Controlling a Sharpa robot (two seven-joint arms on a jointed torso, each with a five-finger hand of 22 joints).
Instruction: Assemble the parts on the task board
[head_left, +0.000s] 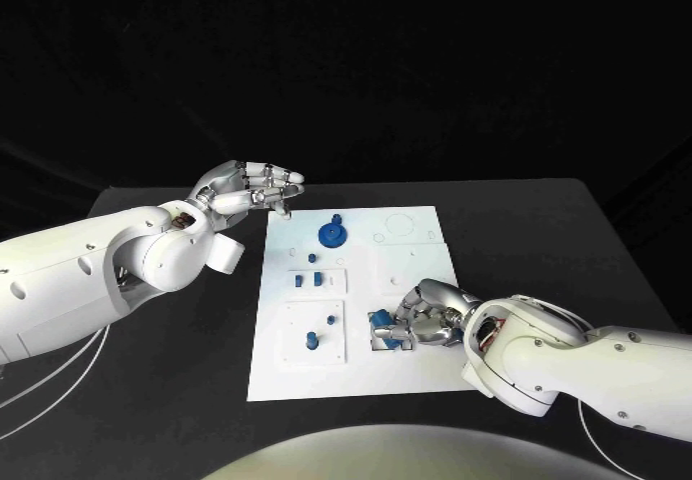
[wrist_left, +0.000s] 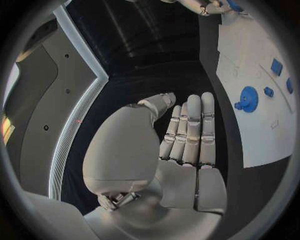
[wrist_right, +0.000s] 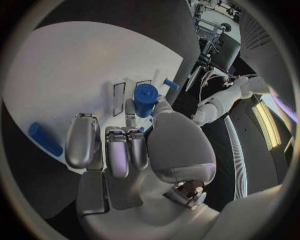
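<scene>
Several small blue parts sit on the white task board (head_left: 411, 225), which lies in the middle of the black table (head_left: 577, 240). A blue gear-shaped part (head_left: 333, 234) lies toward 12 o'clock on the board, slightly toward its 9 o'clock edge; the left wrist view shows the same gear (wrist_left: 248, 97) flat on the white plate. Below it, near the board's centre, two small blue pieces (head_left: 307, 281) stand side by side, with another tiny one (head_left: 313, 259) just above them. Toward 6 o'clock on the 9 o'clock half lie two further blue pieces (head_left: 315, 341), close together.

At about 4 o'clock on the board the right hand (head_left: 423, 322) rests with its fingers curled down around a blue cylindrical part (head_left: 384, 318); in the right wrist view that cylinder (wrist_right: 145, 96) is tilted at the fingertips, with the thumb touching its side, so the hand appears to pinch it, though the contact on the far side is hidden. A separate blue bar (wrist_right: 45, 139) lies flat on the board near that hand.

The left hand (head_left: 254, 187) hovers off the board's 11 o'clock corner, above the table. In the left wrist view its fingers (wrist_left: 190, 131) lie straight and pressed together, holding nothing.
</scene>
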